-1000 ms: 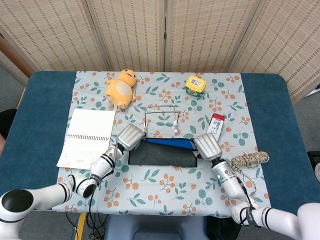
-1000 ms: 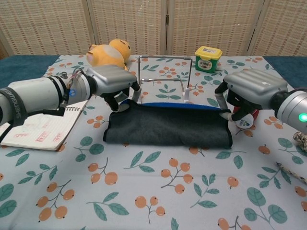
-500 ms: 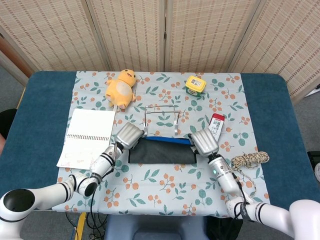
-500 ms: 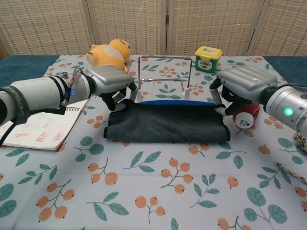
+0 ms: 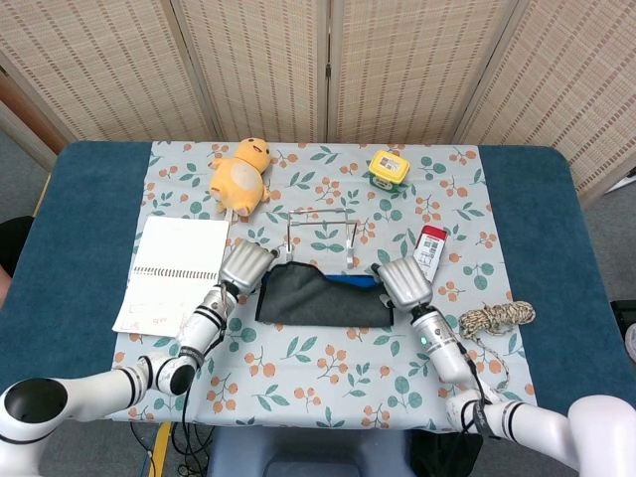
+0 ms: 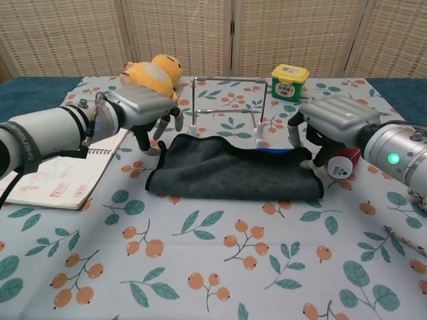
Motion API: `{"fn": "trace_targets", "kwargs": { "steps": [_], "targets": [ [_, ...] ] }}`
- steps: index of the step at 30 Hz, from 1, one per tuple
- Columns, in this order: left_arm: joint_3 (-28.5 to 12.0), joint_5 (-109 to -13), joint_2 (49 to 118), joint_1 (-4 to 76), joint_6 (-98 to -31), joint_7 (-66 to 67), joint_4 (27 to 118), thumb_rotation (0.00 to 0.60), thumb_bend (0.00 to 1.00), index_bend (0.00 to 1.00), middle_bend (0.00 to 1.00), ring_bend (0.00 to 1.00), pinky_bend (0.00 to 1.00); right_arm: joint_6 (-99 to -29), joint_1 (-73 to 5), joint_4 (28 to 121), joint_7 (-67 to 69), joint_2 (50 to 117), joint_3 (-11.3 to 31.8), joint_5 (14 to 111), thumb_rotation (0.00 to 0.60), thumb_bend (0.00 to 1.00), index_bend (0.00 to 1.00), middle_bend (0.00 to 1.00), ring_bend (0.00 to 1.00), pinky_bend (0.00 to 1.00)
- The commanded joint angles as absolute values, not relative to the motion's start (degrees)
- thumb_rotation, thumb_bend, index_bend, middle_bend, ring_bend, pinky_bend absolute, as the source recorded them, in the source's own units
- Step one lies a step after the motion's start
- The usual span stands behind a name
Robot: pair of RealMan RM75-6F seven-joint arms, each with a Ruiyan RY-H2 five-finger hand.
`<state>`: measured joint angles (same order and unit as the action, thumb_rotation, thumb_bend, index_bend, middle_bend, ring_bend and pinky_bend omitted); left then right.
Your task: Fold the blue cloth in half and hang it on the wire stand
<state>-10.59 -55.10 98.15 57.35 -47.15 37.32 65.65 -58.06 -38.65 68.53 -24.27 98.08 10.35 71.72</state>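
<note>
Left hand point(image 6: 143, 107) hovers just off the wire stand's near-left foot, fingers apart and pointing down, holding nothing; the cloth's left end lies loose below it. Right hand point(image 6: 331, 120) sits at the stand's near-right side with its fingers curled down onto the right end of the blue cloth point(image 6: 233, 175), apparently letting go of that corner, though the contact itself is partly hidden under the palm. My reading is that both hands are opening to release the folded cloth and leave it lying on the table.

In the chest view the cloth lies on the worktop point(image 6: 200, 267) directly in front of the wire stand point(image 6: 227, 107), its far edge near the stand's feet. It looks already doubled over: a dark grey face is uppermost, and a thin strip of bright blue peeks out along the far edge toward the right. The left part bulges up slightly and the far edge is wavy, so the fold is loose rather than crisp. The stand is upright and bare, with nothing hung on its top bar yet
</note>
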Motion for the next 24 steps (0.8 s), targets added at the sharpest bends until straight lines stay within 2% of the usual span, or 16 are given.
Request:
{"fn": "trace_targets", "kwargs": {
  "steps": [1, 5, 11, 15, 20, 24],
  "targets": [
    [-11.0, -52.2, 97.5, 56.4, -50.3, 40.6, 68.6, 0.6, 0.18, 0.23, 0.37, 0.37, 0.8, -58.8, -38.4, 69.6, -23.8, 97.5, 10.6, 71.8, 0.6, 0.05, 0.33, 0.94, 0.84, 0.95],
    [-11.3, -49.8, 95.7, 55.0, -53.6, 42.3, 73.1, 0.6, 0.18, 0.21, 0.33, 0.34, 0.74, -60.6, -37.8, 72.0, -23.0, 95.9, 10.8, 72.7, 0.6, 0.05, 0.31, 0.93, 0.83, 0.95],
    [-11.6, -49.3, 91.8, 52.0, -58.9, 41.7, 80.0, 0.6, 0.18, 0.2, 0.3, 0.29, 0.58, -63.0, -36.5, 76.9, -23.0, 91.7, 10.1, 74.7, 0.6, 0.05, 0.31, 0.93, 0.84, 0.95],
    [-11.5, -49.2, 88.5, 49.8, -61.2, 40.4, 84.4, 0.6, 0.18, 0.2, 0.3, 0.29, 0.56, -64.8, -35.4, 80.6, -22.7, 88.3, 8.9, 77.0, 0.6, 0.05, 0.31, 0.93, 0.83, 0.95],
    [-10.9, -49.5, 84.5, 46.7, -64.7, 39.0, 89.4, 0.6, 0.18, 0.2, 0.29, 0.28, 0.52, -67.5, -33.7, 84.3, -20.8, 84.2, 6.8, 81.3, 0.6, 0.14, 0.31, 0.92, 0.83, 0.95],
    [-10.1, -51.4, 81.2, 43.7, -68.1, 37.0, 93.3, 0.6, 0.18, 0.2, 0.29, 0.28, 0.49, -69.7, -32.3, 85.6, -18.6, 81.2, 4.8, 85.3, 0.6, 0.16, 0.32, 0.91, 0.82, 0.95]
  ]
}}
